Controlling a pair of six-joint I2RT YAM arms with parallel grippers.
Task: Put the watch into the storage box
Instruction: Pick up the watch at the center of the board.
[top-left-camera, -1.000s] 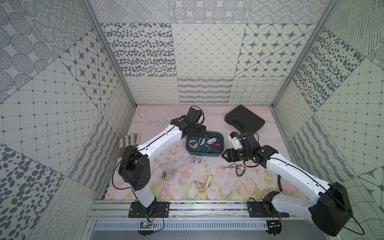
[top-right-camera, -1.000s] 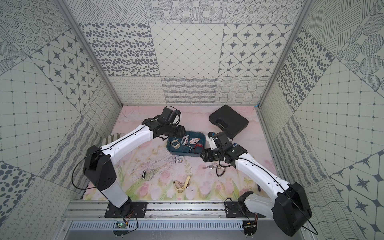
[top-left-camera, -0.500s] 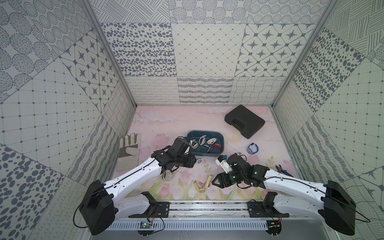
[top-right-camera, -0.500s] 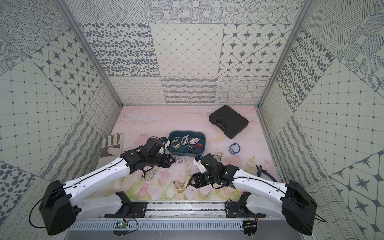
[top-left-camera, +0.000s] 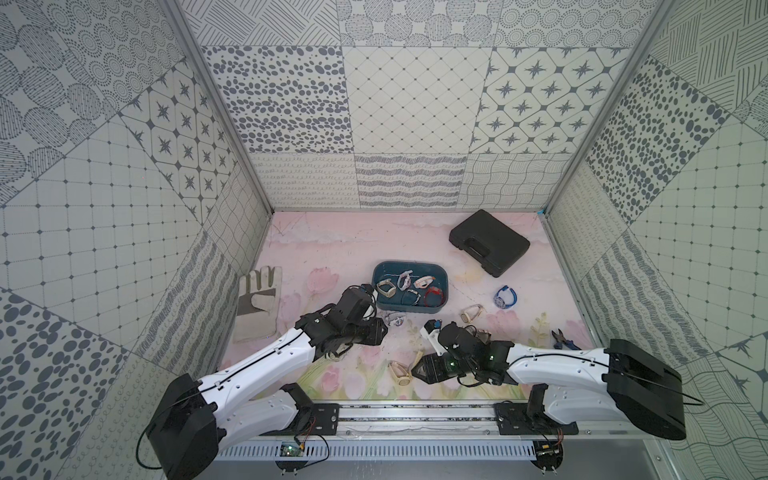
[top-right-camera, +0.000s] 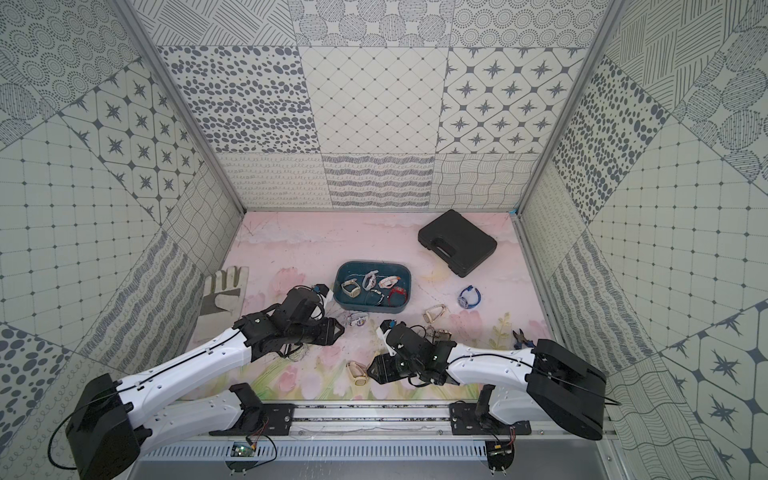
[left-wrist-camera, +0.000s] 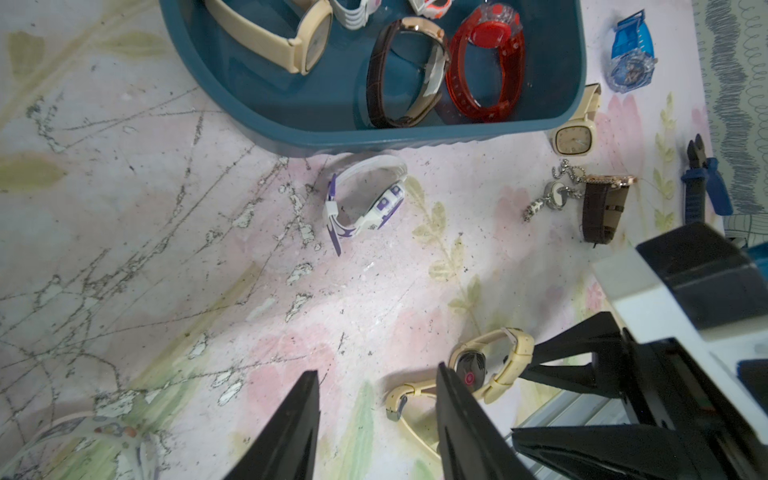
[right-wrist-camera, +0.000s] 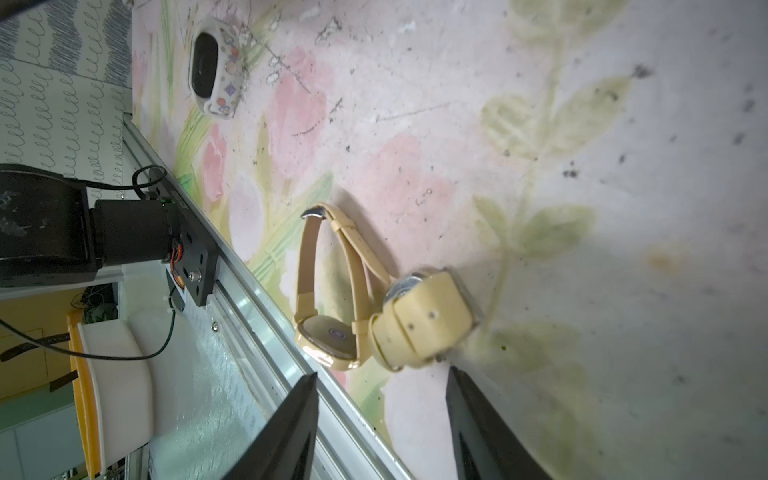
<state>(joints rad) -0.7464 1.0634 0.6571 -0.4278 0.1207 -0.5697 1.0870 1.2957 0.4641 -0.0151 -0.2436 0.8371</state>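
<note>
Roughly, I judged the job part done: five watches (top-left-camera: 386, 287) lay inside the storage box (top-left-camera: 415, 308), several more sat on the tabletop (top-left-camera: 332, 249) outside it, including the cream watch (right-wrist-camera: 424, 328) well apart from the box, just ahead of my right jaws, which, like the left jaws, stood open and empty.

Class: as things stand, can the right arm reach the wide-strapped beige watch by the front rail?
Probably yes. The right hand is just short of the wide-strapped beige watch, fingers apart, nothing between; a slimmer beige watch touches it.
</note>
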